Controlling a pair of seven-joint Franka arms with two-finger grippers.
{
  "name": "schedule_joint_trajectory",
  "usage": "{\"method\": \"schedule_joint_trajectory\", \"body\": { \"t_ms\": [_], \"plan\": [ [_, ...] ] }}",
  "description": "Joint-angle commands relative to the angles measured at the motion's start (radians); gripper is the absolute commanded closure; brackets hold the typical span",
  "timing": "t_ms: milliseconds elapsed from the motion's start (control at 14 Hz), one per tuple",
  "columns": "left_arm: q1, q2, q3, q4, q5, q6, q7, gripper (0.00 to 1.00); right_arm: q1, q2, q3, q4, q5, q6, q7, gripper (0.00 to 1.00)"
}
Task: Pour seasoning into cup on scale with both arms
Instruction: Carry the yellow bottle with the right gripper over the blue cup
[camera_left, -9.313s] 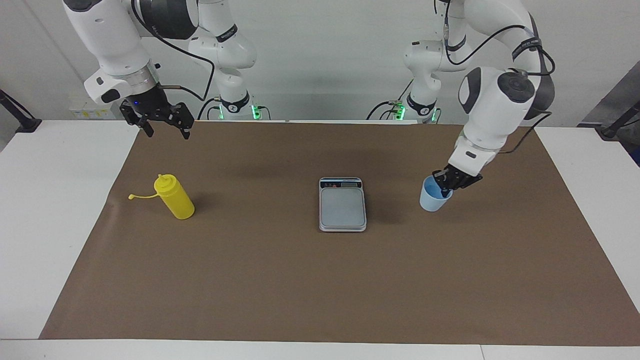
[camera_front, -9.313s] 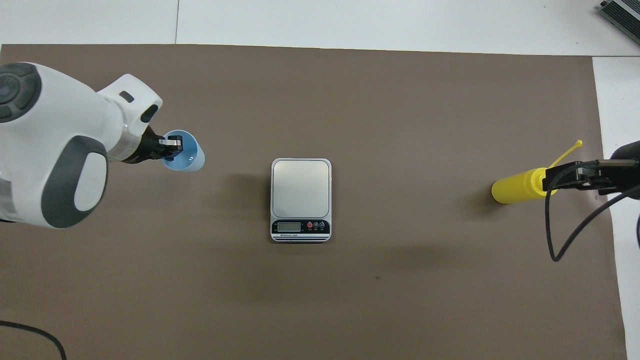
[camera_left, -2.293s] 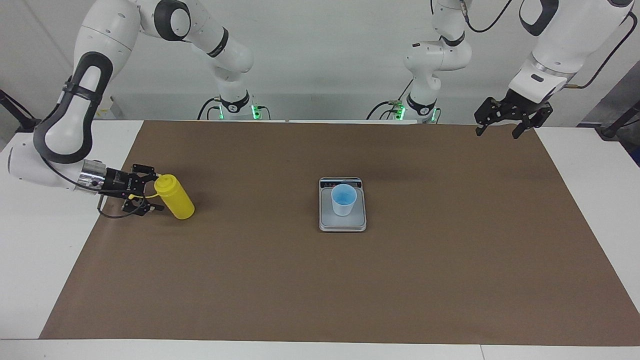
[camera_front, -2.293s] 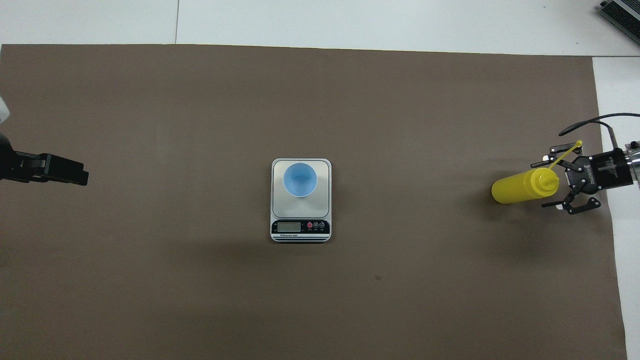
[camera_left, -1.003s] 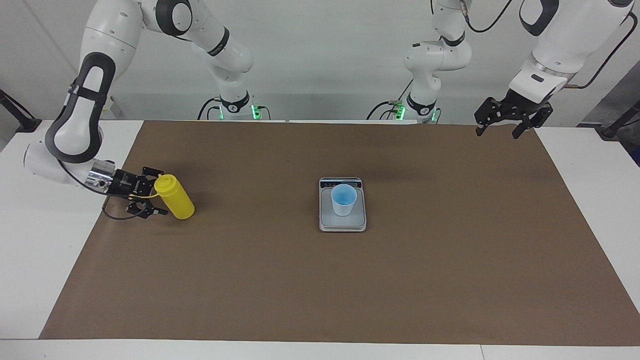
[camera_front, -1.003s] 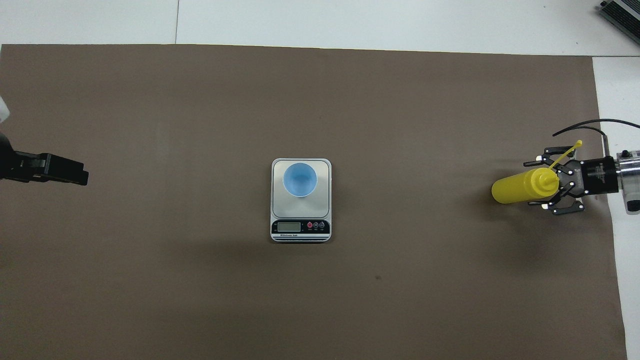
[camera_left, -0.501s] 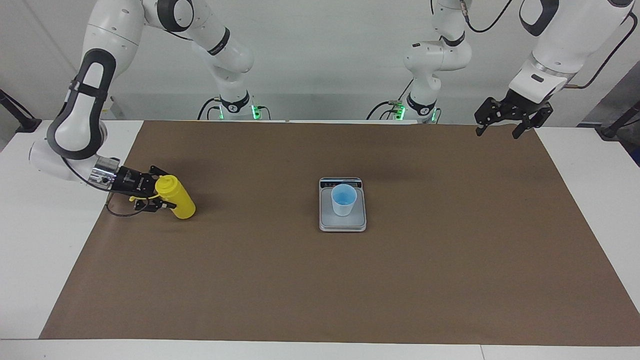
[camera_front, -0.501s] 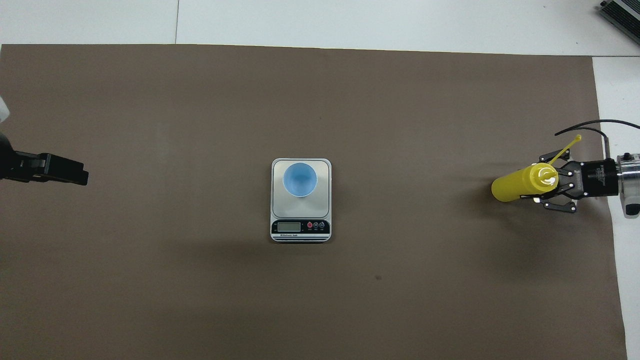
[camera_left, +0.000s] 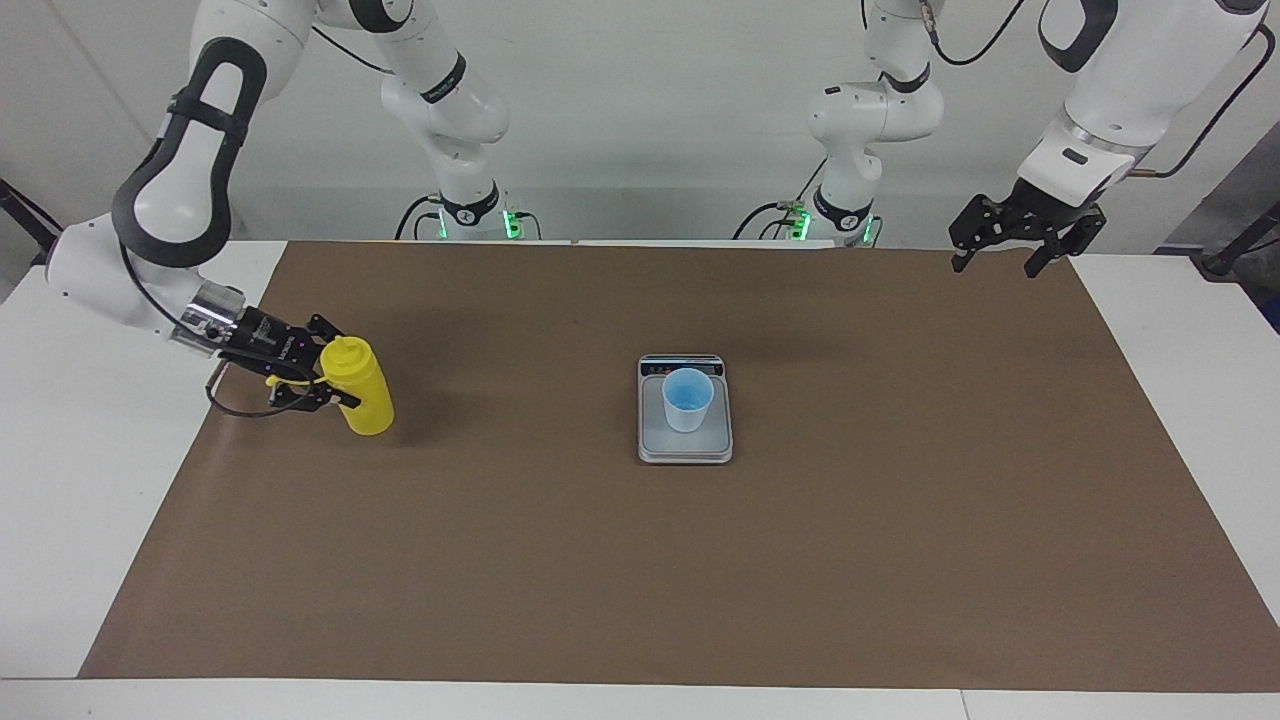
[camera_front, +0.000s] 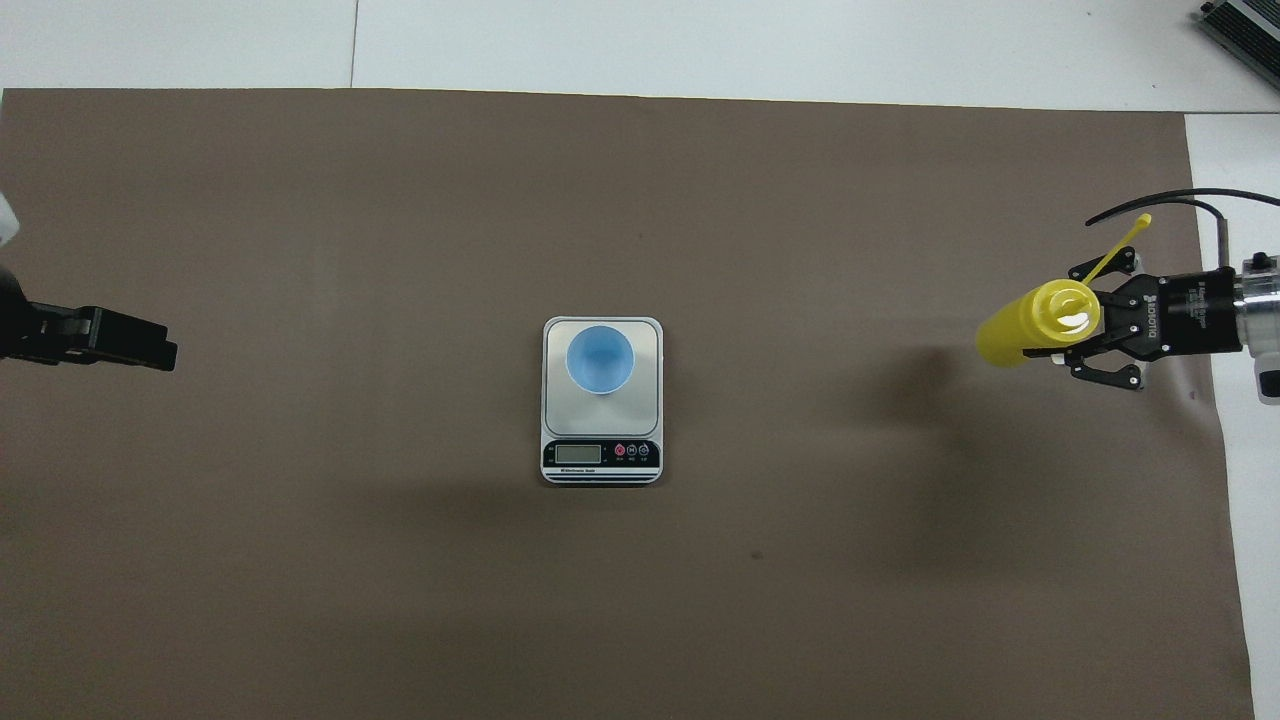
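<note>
The bottle (camera_left: 359, 385) is at the right arm's end of the tabletop (camera_left: 600, 560), standing on the brown mat or barely clear of it (can't tell which), with the right pincer (camera_left: 322, 383) clamped around its upper body just under the shoulder. In the overhead view you can see the nozzle end and the thin tether (camera_front: 1115, 247) sticking out past the pincer links. The cup (camera_left: 687, 398) sits upright on the scale (camera_left: 685, 442) mid-table, well apart from the bottle, display strip on the edge nearer the robots. The left pincer (camera_left: 1008, 243) hangs wide open and empty over the mat's edge at the left arm's end, just waiting. So my read is the grab is done and the carry-over plus pour is what's left. Stuff that could go sideways: it's a soft squeeze bottle, so a hard pinch may squirt seasoning out early on the way over. The grip is high up, so the bottle could swing or slip when it gets tipped. The cup is small and light, so a nudge from the nozzle could knock it over or shove it off the platform. The dangling tether might also drag into the cup.
</note>
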Motion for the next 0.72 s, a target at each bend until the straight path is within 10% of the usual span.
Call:
{"method": "schedule_joint_trajectory", "body": {
  "t_ms": [0,645],
  "plan": [
    [0.010,-0.022,-0.004,-0.023,-0.002,-0.004,-0.008,0.00,0.089,-0.051,-0.002,-0.014,-0.070,0.057,0.098,1.00],
    [0.010,-0.022,-0.004,-0.023,-0.002,-0.004,-0.008,0.00,0.563,-0.057,-0.001,0.009,-0.573,0.386,0.686,1.00]
  ]
}}
